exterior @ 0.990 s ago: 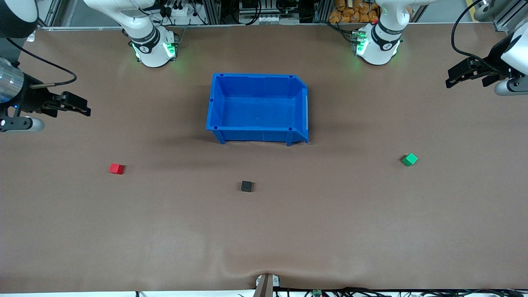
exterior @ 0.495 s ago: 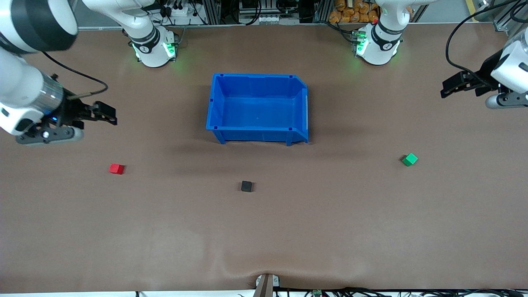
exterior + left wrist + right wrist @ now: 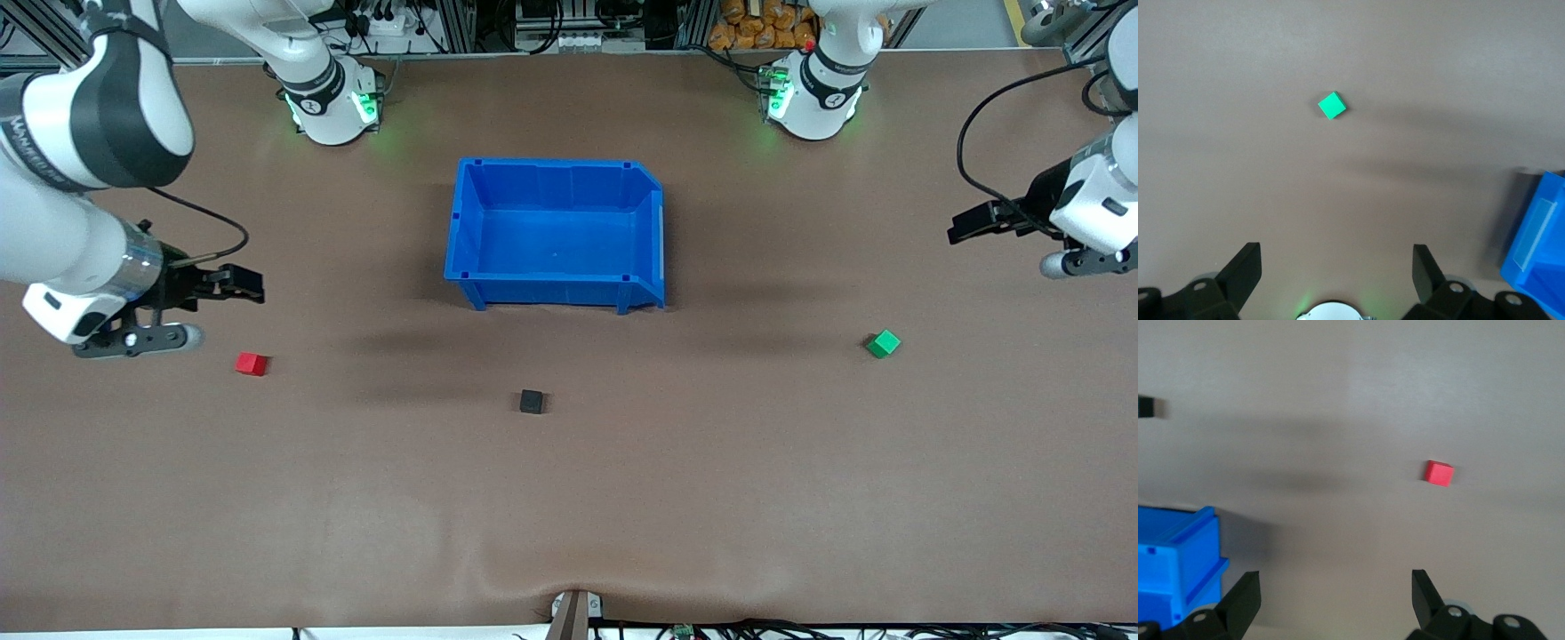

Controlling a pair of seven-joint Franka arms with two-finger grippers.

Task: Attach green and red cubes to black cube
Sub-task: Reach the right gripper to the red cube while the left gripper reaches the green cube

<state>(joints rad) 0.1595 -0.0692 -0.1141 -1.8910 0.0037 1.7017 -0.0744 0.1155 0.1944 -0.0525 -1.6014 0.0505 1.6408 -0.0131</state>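
The black cube (image 3: 532,402) lies on the brown table, nearer to the front camera than the blue bin. The red cube (image 3: 252,364) (image 3: 1439,473) lies toward the right arm's end. The green cube (image 3: 883,343) (image 3: 1332,105) lies toward the left arm's end. My right gripper (image 3: 246,285) (image 3: 1336,583) hangs open and empty over bare table close to the red cube. My left gripper (image 3: 965,224) (image 3: 1336,257) hangs open and empty over bare table near the green cube. The black cube (image 3: 1146,407) also shows at the edge of the right wrist view.
An empty blue bin (image 3: 551,164) stands mid-table between the two arm bases; its corner shows in both wrist views (image 3: 1538,247) (image 3: 1175,553). Cables and a small bracket (image 3: 576,609) sit at the table edge nearest the front camera.
Both arms have swung in from the table's ends. The right gripper has come close to the red cube; the left gripper has shifted toward the green cube. The cubes have not moved.
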